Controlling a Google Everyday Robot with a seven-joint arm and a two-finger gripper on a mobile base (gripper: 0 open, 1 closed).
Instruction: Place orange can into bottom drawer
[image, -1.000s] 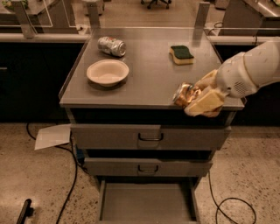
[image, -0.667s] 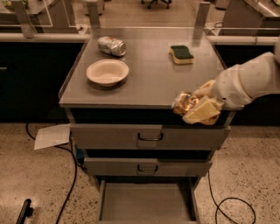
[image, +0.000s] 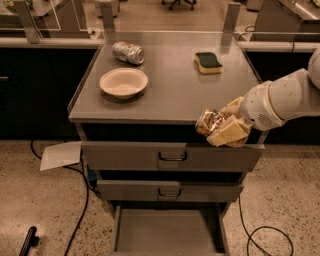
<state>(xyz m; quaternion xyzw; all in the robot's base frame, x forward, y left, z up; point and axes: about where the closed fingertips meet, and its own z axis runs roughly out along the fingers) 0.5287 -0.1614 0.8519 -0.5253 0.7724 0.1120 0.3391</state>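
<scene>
One orange can (image: 209, 121) sits crosswise in the gripper (image: 221, 126), whose cream fingers (image: 226, 135) are closed on its body. The can hangs just off the front edge of the cabinet top (image: 175, 95), higher than the top drawer (image: 125, 156) and toward its right end. The bottom drawer (image: 167, 231) stands pulled out well below and to the left, its grey floor showing.

Handling, as judged: the thin, dented metal wall suggests a light and probably empty can, one that gives under pressure and is slippery on its shiny skin. A moderate squeeze across the middle of the body, as held now, suits it better than a grip near the stiffer rimmed ends. Which end faces outward is hard to make out.

Compared with a second ago, the gripper and can are lower and slightly further left, having come off the tabletop's front right corner to hang in front of the cabinet top. The silver can (image: 128, 52), the bowl (image: 123, 82) and the sponge (image: 208, 62) lie where they did, and the bottom drawer is open as before.
</scene>
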